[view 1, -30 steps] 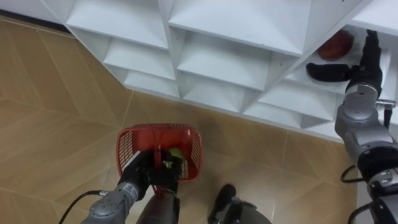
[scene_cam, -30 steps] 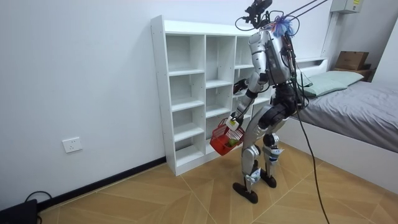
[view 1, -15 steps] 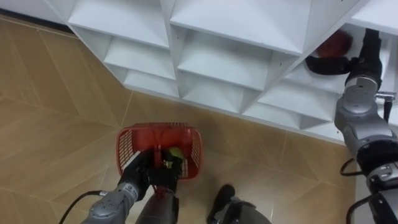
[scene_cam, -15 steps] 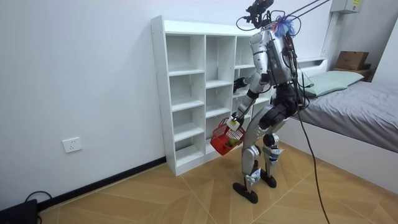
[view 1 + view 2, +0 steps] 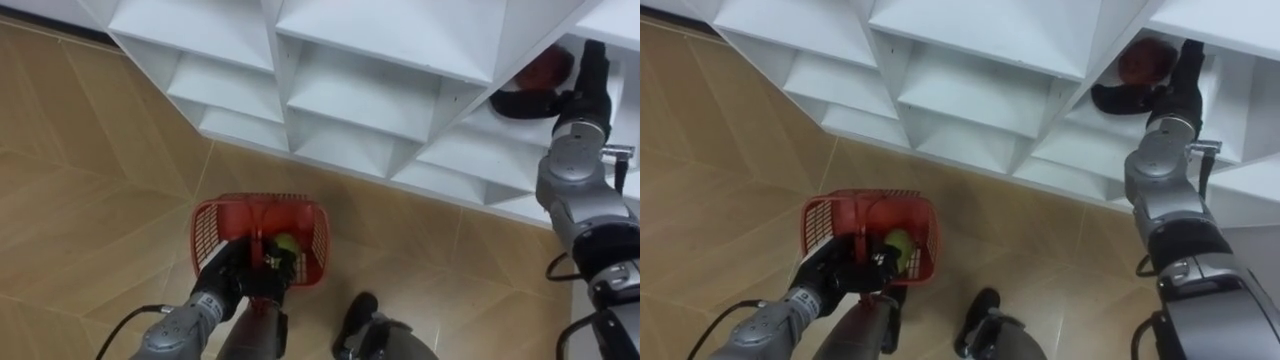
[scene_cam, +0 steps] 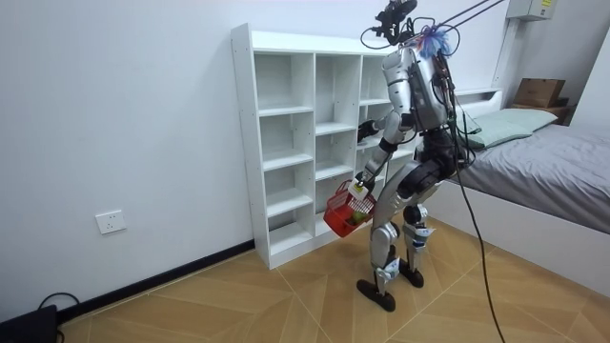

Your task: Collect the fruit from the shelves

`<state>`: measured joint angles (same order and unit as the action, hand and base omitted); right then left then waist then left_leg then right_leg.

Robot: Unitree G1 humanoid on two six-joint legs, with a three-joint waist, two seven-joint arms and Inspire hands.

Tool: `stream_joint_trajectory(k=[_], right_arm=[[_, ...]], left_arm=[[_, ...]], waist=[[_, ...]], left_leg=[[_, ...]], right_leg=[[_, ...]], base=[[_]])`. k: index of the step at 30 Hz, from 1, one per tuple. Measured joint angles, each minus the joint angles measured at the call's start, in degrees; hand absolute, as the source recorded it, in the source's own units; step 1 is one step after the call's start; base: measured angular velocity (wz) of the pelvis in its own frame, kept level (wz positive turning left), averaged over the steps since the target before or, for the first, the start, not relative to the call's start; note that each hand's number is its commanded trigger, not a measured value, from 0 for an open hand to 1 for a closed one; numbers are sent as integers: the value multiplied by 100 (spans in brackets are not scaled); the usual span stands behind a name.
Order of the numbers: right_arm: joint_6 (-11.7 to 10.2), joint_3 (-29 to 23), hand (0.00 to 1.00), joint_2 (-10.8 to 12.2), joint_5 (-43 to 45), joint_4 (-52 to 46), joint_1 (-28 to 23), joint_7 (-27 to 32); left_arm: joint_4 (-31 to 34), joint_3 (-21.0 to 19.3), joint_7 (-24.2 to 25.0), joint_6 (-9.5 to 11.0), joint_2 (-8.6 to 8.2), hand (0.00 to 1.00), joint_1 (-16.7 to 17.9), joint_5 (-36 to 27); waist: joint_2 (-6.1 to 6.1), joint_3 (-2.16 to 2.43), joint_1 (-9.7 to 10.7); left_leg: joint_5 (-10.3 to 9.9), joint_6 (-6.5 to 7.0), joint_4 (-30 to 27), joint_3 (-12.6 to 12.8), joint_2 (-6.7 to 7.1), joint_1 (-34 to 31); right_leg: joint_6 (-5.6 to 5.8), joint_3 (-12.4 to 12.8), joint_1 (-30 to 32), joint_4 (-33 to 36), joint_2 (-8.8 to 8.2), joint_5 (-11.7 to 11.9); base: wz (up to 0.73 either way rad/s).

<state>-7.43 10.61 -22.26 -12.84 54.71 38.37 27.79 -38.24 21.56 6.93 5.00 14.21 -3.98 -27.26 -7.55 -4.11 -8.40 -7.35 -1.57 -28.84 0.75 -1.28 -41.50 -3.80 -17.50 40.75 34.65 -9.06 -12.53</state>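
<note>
Before closet [image 5: 370, 90] | red basket [image 5: 201, 236]: green fruit [image 5: 284, 243] | cubby [image 5: 470, 130]: red fruit [image 5: 548, 68]

the robot is standing facing the shelf unit [image 5: 370, 95], with the bed [image 6: 543, 162] lying behind it toward the room view's right. the basket [image 5: 260, 198] is hanging from the left hand [image 5: 232, 275] above the floor [image 5: 90, 180], in front of the lower shelves, with a fruit [image 5: 284, 242] sitting inside it. the right hand [image 5: 525, 102] is lying in a compartment on the right, just in front of a second fruit [image 5: 548, 68].
</note>
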Motion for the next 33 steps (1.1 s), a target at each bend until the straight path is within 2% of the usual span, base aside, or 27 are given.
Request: stream_joint_trajectory(k=[10,11,12,13,14,19,33], right_arm=[[2,1,0,4,-6,1,-1,22],[2,1,19,4,-6,1,-1,22],[2,2,62,4,-6,2,-1,22],[2,2,78,4,-6,3,-1,22],[2,2,100,4,-6,3,-1,22],[5,10,100,3,-10,38,-12,45],[18,159,100,-6,-7,36,-14,215]], left_arm=[[25,4,8,-6,-1,100,7,-8],[27,4,8,-7,-1,100,7,-9],[33,4,8,-10,-1,100,7,-9],[40,6,8,-16,-1,100,7,-9],[45,7,8,-19,-1,100,7,-8],[108,9,6,-89,-4,100,2,-8],[169,45,2,-101,-6,100,0,-12]], waist=[[2,1,-13],[2,1,-15],[3,1,-21],[4,1,-27],[5,2,-28],[15,5,-69],[42,12,-171]], left_leg=[[1,0,-38,-8,-6,-22],[1,0,-40,-8,-6,-24],[1,0,-42,-9,-7,-27],[1,0,-44,-12,-6,-31],[1,0,-45,-15,-6,-35],[1,1,-76,-39,-9,-65],[1,0,-76,-65,-6,-79]], right_leg=[[-5,-14,0,6,2,2],[-5,-15,0,6,2,2],[-5,-19,0,6,2,2],[-5,-23,0,5,2,2],[-5,-28,0,5,1,2],[-8,-53,0,5,8,4],[-11,-81,0,0,6,6]], base=[[0],[0],[0],[0],[0],[1],[0]])
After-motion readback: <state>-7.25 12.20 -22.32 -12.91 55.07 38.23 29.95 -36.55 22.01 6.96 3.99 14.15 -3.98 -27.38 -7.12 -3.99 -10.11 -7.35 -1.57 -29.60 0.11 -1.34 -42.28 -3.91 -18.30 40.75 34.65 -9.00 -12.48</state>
